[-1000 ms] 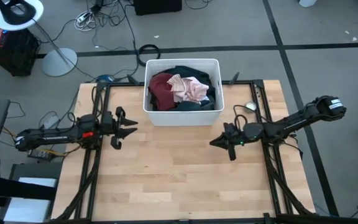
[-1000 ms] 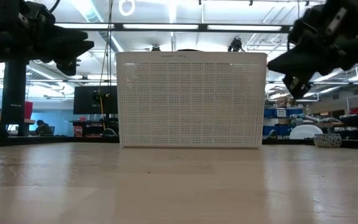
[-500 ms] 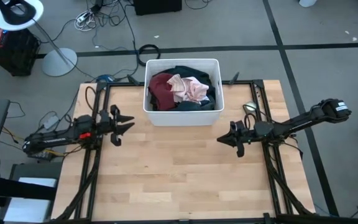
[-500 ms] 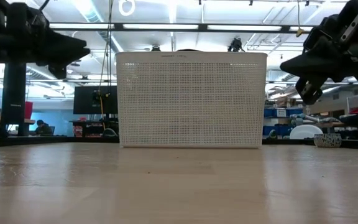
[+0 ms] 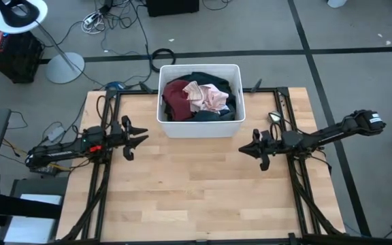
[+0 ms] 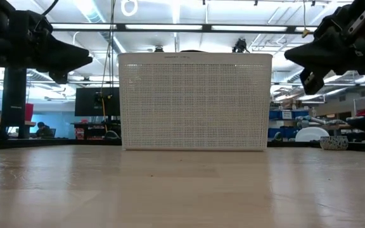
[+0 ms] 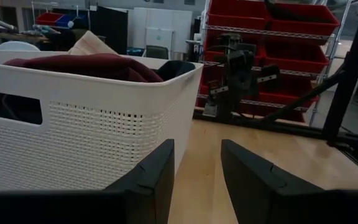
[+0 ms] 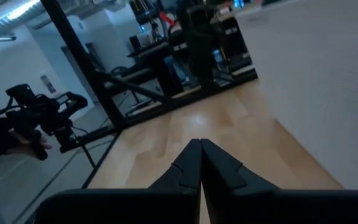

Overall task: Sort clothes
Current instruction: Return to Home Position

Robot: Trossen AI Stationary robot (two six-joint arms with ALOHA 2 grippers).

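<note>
Left gripper (image 5: 139, 138) fingers apart, right gripper (image 5: 248, 148) pressed together, both empty; clothes (image 5: 197, 96) all lie in white bin (image 5: 199, 126); sorting appears complete.

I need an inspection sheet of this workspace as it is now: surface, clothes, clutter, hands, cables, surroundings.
Surface: wooden table, bare wood in front of the bin.
Job's things: clothes, maroon, pink and dark pieces, piled inside the white bin.
Clutter: a small round item on the table's far right.
Hands: left hand open, empty, over the table's left side; right hand shut, empty, over its right side.
Cables: loose cables on the floor behind the table.
Surroundings: round stand base on the floor; red shelf bins beyond.
</note>
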